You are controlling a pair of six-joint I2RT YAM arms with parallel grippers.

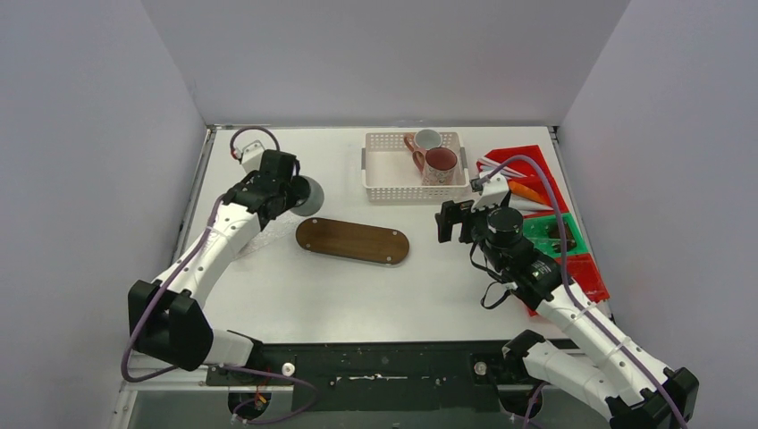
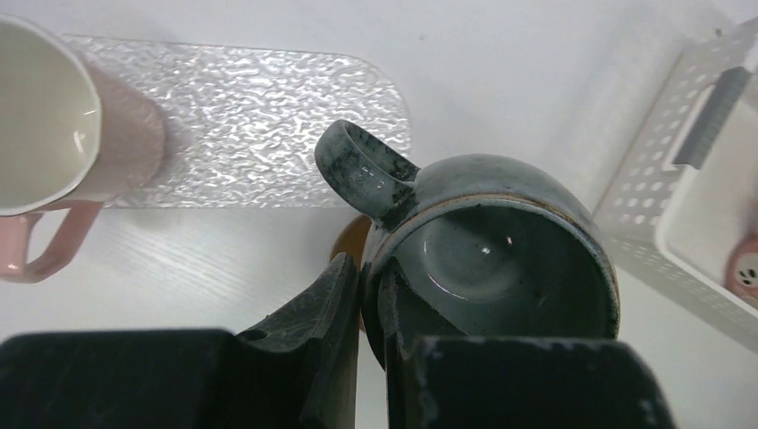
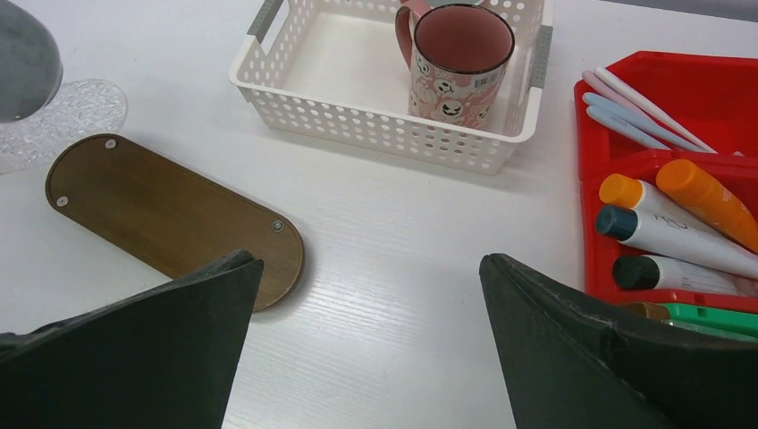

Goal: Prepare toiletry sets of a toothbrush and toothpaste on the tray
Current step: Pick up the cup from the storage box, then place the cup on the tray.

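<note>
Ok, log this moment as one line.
left gripper: shut on dark mug rim | right gripper: open, empty | wooden tray: no mugs

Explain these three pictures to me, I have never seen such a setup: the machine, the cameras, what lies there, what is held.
A robot: two jointed arms bolted to a white table. The wide picture looks down from above; the other two come from cameras on the wrists. On the table: a brown oval wooden tray, a clear textured oval tray with a pale pink mug by it, a white perforated plastic basket holding a maroon patterned mug and a white mug with a pink handle, and a red plastic bin of toothbrushes and tubes. The left arm's fingers, its grasping end, pinch the wall of a dark grey-green ceramic mug. The right arm's fingers stand wide open, empty.
</note>
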